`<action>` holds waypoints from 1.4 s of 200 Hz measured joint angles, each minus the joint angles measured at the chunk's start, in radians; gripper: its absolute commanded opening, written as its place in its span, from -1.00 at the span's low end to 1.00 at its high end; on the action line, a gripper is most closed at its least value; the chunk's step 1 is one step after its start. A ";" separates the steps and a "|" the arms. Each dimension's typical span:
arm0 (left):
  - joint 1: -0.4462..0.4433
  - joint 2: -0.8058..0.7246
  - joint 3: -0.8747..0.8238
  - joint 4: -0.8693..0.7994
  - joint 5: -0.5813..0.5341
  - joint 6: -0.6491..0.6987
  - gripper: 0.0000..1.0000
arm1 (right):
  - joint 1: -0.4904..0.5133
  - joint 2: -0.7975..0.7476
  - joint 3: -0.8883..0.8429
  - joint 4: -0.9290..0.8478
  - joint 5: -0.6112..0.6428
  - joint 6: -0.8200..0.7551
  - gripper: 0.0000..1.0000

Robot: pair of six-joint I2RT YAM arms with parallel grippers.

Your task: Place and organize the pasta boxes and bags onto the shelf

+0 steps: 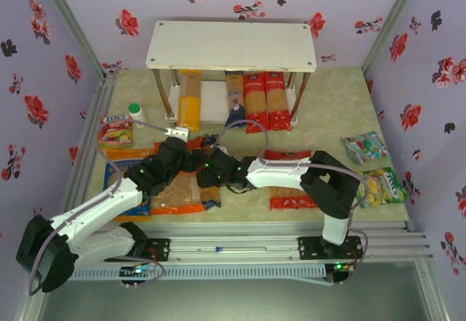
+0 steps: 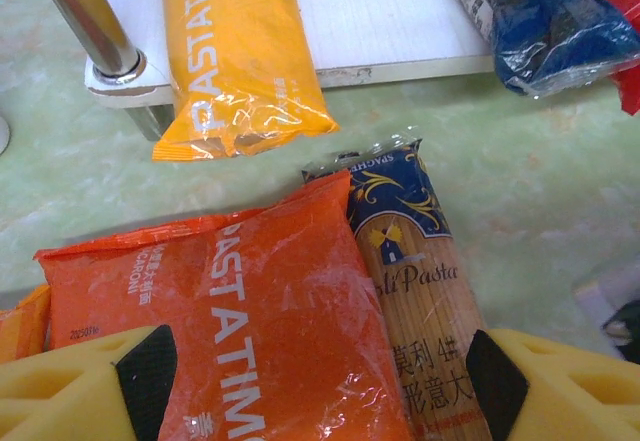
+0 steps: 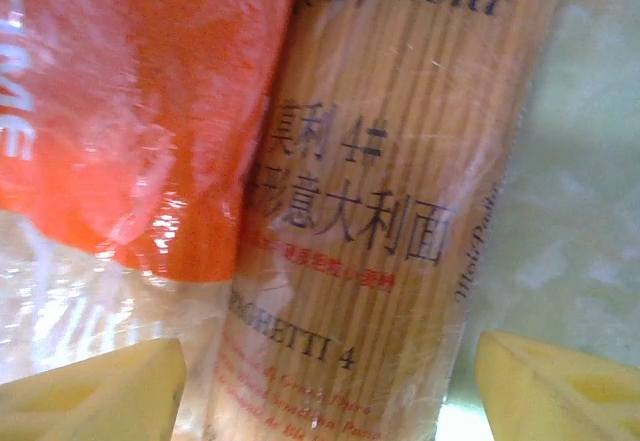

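On the table lies an orange pasta bag point(image 2: 250, 321) with a dark blue spaghetti pack point(image 2: 420, 311) tight against its right side. My left gripper point(image 2: 320, 401) hovers open above both, one finger over each. My right gripper point(image 3: 325, 391) is open too, its fingers point(image 3: 560, 381) straddling the spaghetti pack point(image 3: 380, 211) beside the orange bag point(image 3: 150, 111). From above, both grippers point(image 1: 191, 159) point(image 1: 211, 169) meet in front of the white shelf point(image 1: 231, 44). Its lower tier holds a yellow pack point(image 1: 189, 102), a dark blue pack point(image 1: 234, 99) and two red packs point(image 1: 266, 102).
A blue-orange bag point(image 1: 120, 183) lies left of the orange one and a red bag point(image 1: 291, 179) lies under my right arm. Snack packets sit at the left point(image 1: 115, 130) and right point(image 1: 378, 168). A white bottle point(image 1: 135, 110) stands near the shelf leg point(image 2: 85, 16).
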 measured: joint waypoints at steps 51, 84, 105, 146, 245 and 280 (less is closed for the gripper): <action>0.008 -0.023 -0.014 0.016 0.011 0.003 0.61 | 0.002 0.008 0.002 -0.050 0.048 0.001 0.44; 0.011 -0.029 -0.029 0.019 0.014 0.003 0.61 | 0.006 0.023 0.022 -0.063 0.048 0.000 0.45; 0.013 -0.034 -0.036 0.020 0.019 0.003 0.62 | 0.011 0.039 0.047 -0.078 0.048 -0.001 0.45; 0.017 -0.039 -0.045 0.025 0.020 0.003 0.62 | 0.022 0.077 0.093 -0.103 0.046 -0.009 0.06; 0.022 -0.039 -0.047 0.037 0.030 0.003 0.62 | 0.011 0.071 0.086 -0.106 0.048 -0.018 -0.24; 0.022 -0.036 -0.047 0.040 0.040 0.003 0.62 | -0.003 0.034 0.026 -0.082 0.048 -0.017 -0.24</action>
